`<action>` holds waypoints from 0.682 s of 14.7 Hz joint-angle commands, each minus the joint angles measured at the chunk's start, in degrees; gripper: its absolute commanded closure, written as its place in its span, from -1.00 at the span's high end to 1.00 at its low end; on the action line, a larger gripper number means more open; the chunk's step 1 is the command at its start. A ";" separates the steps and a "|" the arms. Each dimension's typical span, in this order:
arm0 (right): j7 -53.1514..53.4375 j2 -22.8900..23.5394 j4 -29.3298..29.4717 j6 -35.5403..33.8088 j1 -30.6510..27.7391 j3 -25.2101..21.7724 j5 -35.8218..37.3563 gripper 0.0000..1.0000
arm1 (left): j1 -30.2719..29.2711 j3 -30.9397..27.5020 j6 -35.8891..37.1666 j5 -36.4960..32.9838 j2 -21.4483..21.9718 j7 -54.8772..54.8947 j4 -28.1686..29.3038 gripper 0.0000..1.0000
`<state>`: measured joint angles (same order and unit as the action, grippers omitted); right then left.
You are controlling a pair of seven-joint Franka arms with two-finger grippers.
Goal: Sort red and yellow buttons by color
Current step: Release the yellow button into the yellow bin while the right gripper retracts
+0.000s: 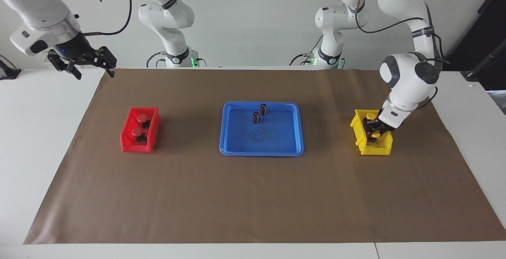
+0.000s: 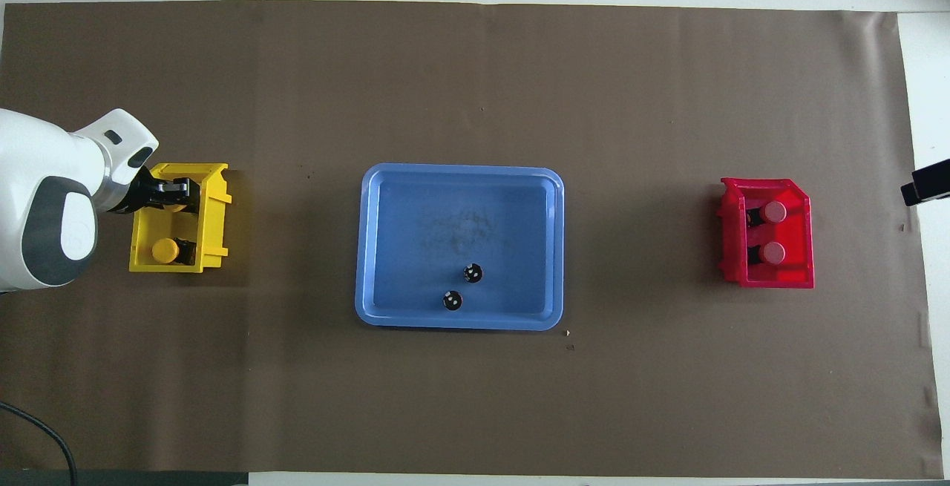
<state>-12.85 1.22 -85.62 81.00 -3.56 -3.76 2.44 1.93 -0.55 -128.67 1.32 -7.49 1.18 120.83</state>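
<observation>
Left tool (image 1: 373, 129) is sitting low inside the yellow bin (image 1: 358, 132), right at a yellow button (image 1: 376, 134); whether its fingers are parted or closing on the cap cannot be told here. If the button is clinging to a finger as the arm is rising, it is likely to be dragged up and tipped over the bin wall; the tool may also be nudging the light bin across the brown paper (image 1: 253, 195). Right tool (image 1: 82, 62) is waiting, spread apart, over the counter's (image 1: 35, 132) corner. The second yellow button (image 2: 165, 250) is lying in the same bin, round cap on a dark blocky base; two red buttons (image 1: 139, 125) are sitting in the red bin (image 1: 127, 142). Two dark cylinders (image 1: 259, 113) are standing in the blue tray (image 1: 261, 153).
</observation>
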 commanded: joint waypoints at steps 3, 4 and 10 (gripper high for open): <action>0.64 0.09 0.72 -0.14 1.28 -1.16 0.55 1.00 | -0.26 -0.24 5.44 -0.09 0.37 0.05 -4.02 0.31; 0.46 0.36 0.81 0.03 1.01 -1.07 0.55 1.00 | -0.26 -0.33 6.76 -0.09 0.37 0.05 -5.16 0.31; 0.37 0.36 1.07 0.04 1.01 -1.07 0.46 1.00 | -0.96 -0.50 28.35 -0.79 1.51 2.94 -21.83 1.00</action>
<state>-12.85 1.27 -85.45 81.06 -2.60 -4.71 2.65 1.72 -1.08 -108.13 1.30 -6.38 1.97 106.26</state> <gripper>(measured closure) 0.000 0.167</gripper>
